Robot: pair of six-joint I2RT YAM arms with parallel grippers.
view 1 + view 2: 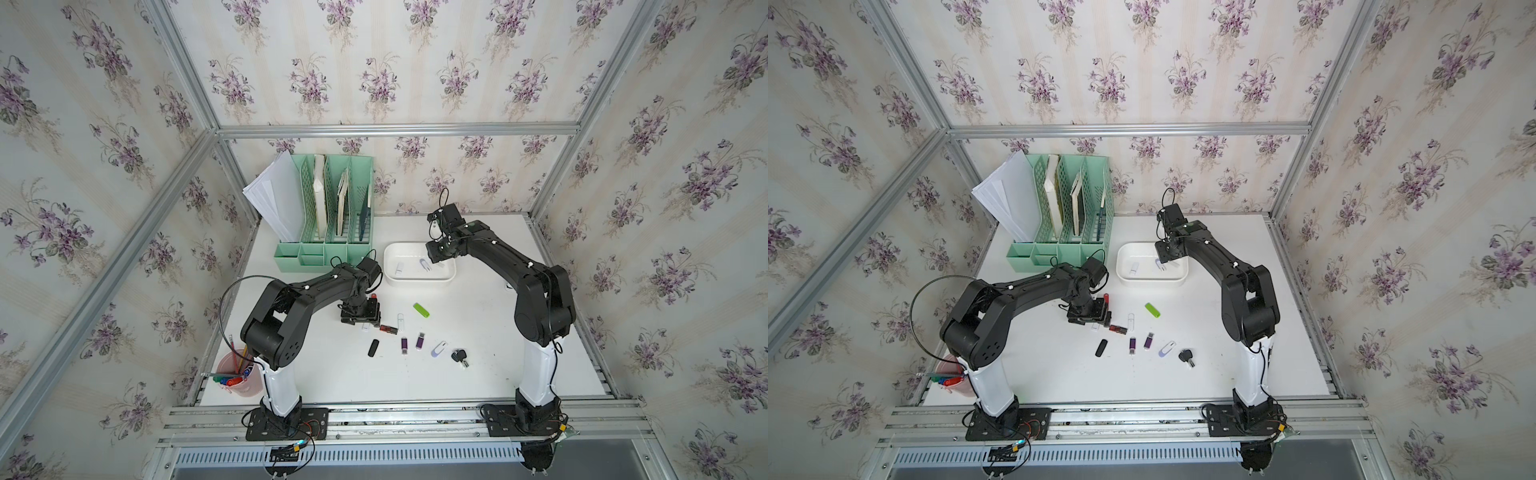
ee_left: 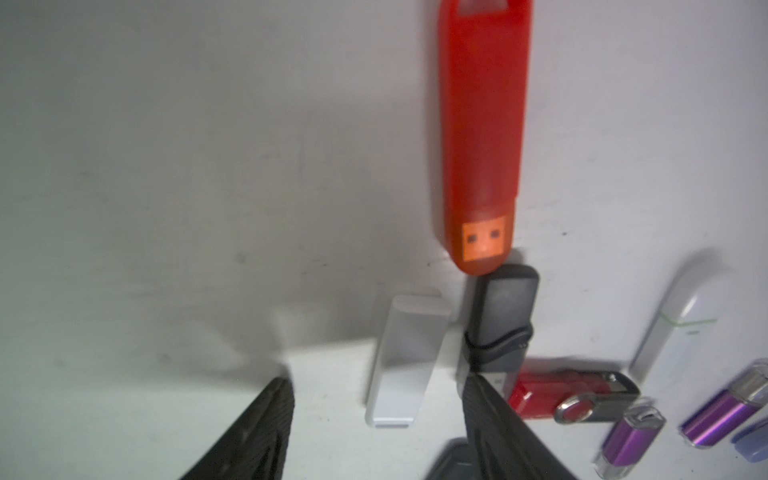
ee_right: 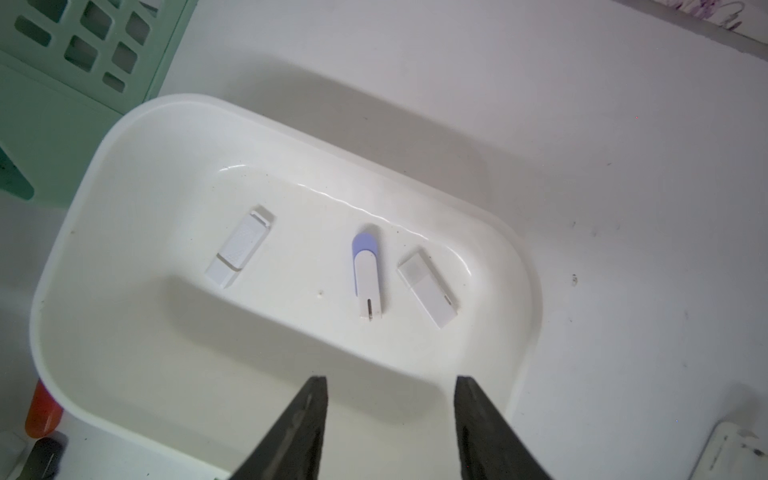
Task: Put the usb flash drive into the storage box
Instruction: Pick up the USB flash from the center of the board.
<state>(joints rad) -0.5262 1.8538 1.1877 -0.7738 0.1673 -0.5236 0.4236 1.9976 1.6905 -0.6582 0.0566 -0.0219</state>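
Observation:
A white usb flash drive (image 2: 403, 361) lies flat on the table between the fingers of my left gripper (image 2: 376, 380). That gripper is open, with a gap on both sides of the drive. One finger (image 2: 490, 415) overlaps a dark grey drive (image 2: 498, 324). In a top view the left gripper (image 1: 360, 321) hangs low over the table's middle. The white storage box (image 3: 83, 232) holds a white drive (image 3: 239, 249), a white and lilac one (image 3: 365, 274) and another white one (image 3: 428, 286). My right gripper (image 3: 390, 380) is open and empty above the storage box (image 1: 417, 280).
More drives lie loose: a long red one (image 2: 482, 137), a red swivel one (image 2: 569, 395), green (image 1: 421, 310), black (image 1: 373, 347), purple (image 1: 404, 345). A mint-green file organizer (image 1: 328, 216) stands at the back left. A pink pen cup (image 1: 239, 374) sits front left.

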